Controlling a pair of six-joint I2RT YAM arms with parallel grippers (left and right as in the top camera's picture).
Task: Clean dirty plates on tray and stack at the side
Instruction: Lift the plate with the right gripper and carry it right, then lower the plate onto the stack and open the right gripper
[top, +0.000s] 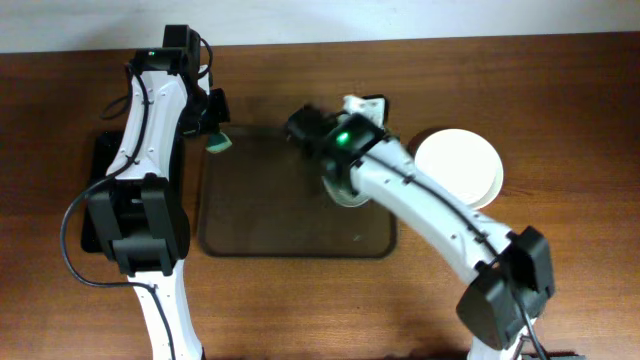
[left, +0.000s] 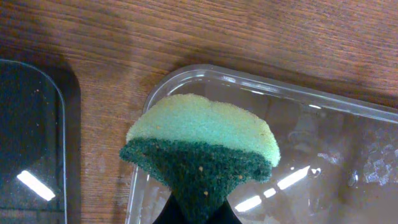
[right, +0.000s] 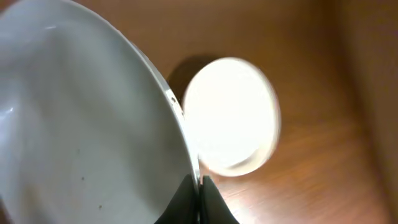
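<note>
Holding one plate (right: 81, 124) tilted by its rim, the right claw (right: 200, 193) is pinched tight on it above the tray (top: 260, 212). The stack of plates (top: 458, 168) sits on the worktop (top: 560, 100) just beside the tray. The left claw (left: 198, 215) clamps a sponge (left: 199, 140) over the tray's corner, apart from the plate. Probable step: transfer to the stack. The next move calls for levelling the plate and lowering it squarely.

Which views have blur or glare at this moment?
Overhead: right end effector motion-smeared, stacked plates near white clipping. Left wrist: sponge sharp, lamp streaks glare on the tray and the black tray. Right wrist: held plate close and soft, stacked plates beyond blown out and blurred.
</note>
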